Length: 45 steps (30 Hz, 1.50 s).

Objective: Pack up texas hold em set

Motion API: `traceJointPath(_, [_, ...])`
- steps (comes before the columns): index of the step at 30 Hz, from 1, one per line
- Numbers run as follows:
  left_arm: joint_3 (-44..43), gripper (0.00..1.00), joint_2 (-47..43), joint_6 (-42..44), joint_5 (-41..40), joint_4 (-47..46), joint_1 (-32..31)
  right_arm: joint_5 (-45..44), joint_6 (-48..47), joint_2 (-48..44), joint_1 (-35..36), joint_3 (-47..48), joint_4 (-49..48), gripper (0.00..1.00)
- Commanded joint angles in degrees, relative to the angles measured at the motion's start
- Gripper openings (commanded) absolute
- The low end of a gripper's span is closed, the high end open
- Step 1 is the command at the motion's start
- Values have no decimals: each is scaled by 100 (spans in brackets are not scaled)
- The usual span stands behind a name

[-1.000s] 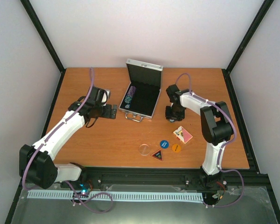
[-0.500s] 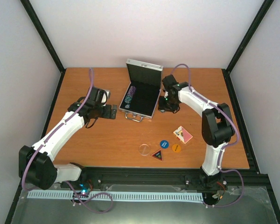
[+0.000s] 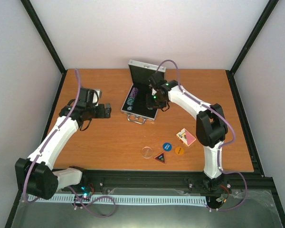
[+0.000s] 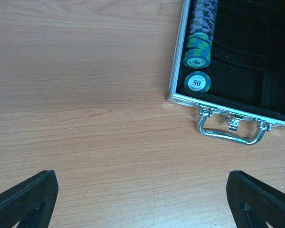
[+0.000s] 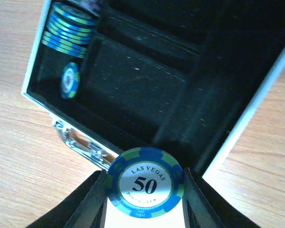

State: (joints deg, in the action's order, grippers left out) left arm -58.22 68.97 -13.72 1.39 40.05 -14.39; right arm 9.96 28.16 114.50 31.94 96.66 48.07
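The right hand (image 5: 145, 190) pinches a blue 50 chip (image 5: 144, 179) above the open case (image 5: 33, 81) on the desk (image 4: 76, 118), while the left hand (image 4: 142, 197) gapes empty beside it; released crooked, the chip may miss the stacked row (image 5: 69, 28) and bounce out.

Upright lid (image 3: 145, 70) bars the case (image 3: 135, 115) from the far side. Right gripper (image 3: 153, 101), pinching a poker chip (image 5: 145, 183), overhangs its middle; chip row (image 3: 131, 98) fills the left channel. Table (image 3: 114, 142) lies open leftward.
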Motion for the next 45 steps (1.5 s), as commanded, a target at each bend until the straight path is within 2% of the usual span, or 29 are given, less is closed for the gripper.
traceJointPath(1, [-147, 100, -157, -59, 179, 79, 180, -114, 18, 334, 231, 613, -11, 3])
traceJointPath(20, [48, 100, -552, -70, 55, 27, 244, -66, -124, 2324, 784, 3322, 389, 3])
traceJointPath(35, [345, 100, -836, -123, 132, -89, 244, -702, 27, 2736, 1124, 3345, -182, 3])
traceJointPath(45, [478, 100, -1092, -136, 192, -137, 244, -1802, -39, 2631, 1262, 2885, -843, 3])
